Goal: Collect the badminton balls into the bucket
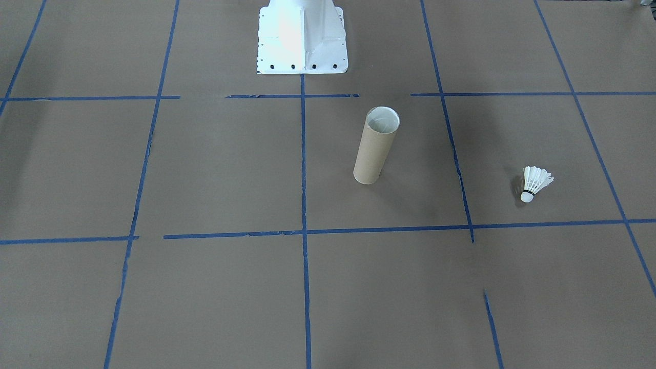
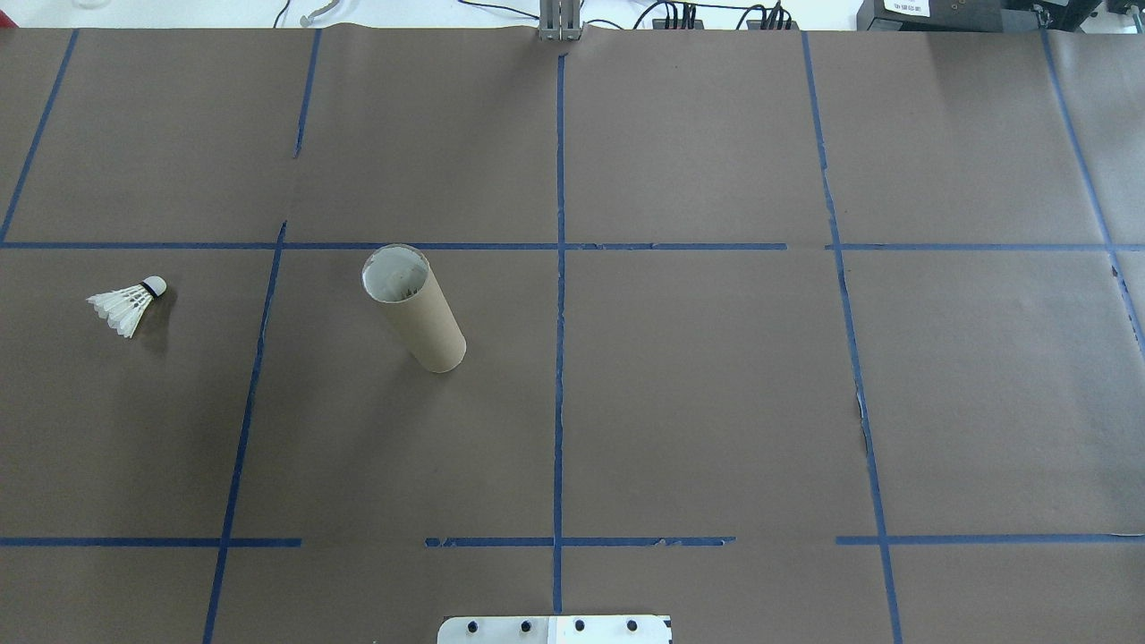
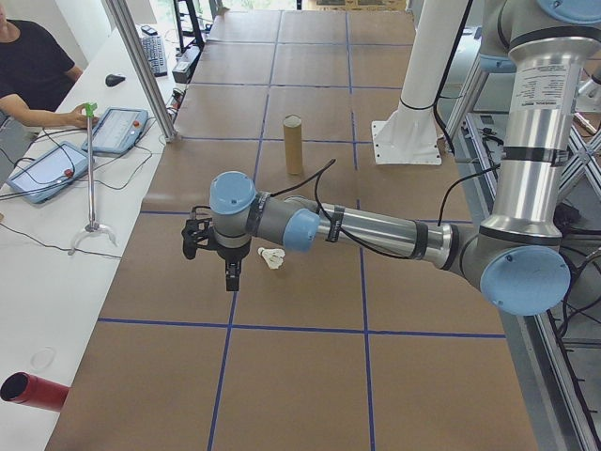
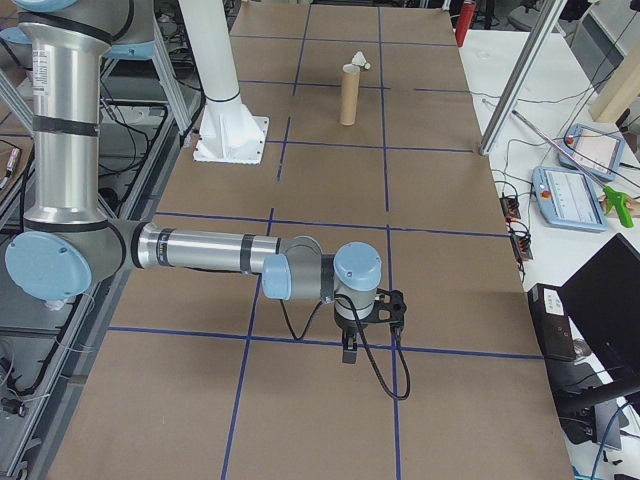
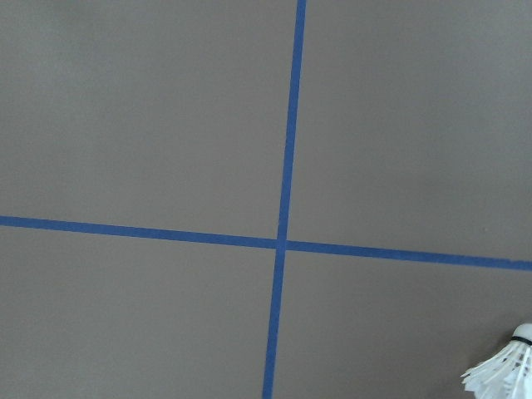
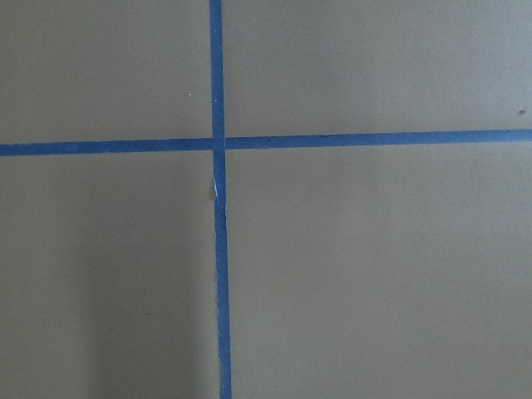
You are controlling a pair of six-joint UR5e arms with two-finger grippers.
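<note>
One white feather badminton ball (image 1: 534,183) (image 2: 131,301) lies on its side on the brown table, cork tip pointing away from the robot. The bucket (image 1: 375,147) (image 2: 413,309), a tall brown cardboard tube, stands upright nearer the middle, mouth up. In the exterior left view my left gripper (image 3: 232,279) hangs pointing down just beside the badminton ball (image 3: 272,257); I cannot tell if it is open or shut. In the exterior right view my right gripper (image 4: 348,352) hangs over a tape line, far from the bucket (image 4: 349,95); its state cannot be told. The left wrist view catches the ball's feathers (image 5: 504,372) at its lower right corner.
The white pedestal base (image 1: 302,38) (image 2: 555,629) is bolted at the robot's side of the table. Blue tape lines (image 2: 559,268) form a grid on the brown paper. A person (image 3: 28,66) sits at a side bench with tablets (image 3: 117,130).
</note>
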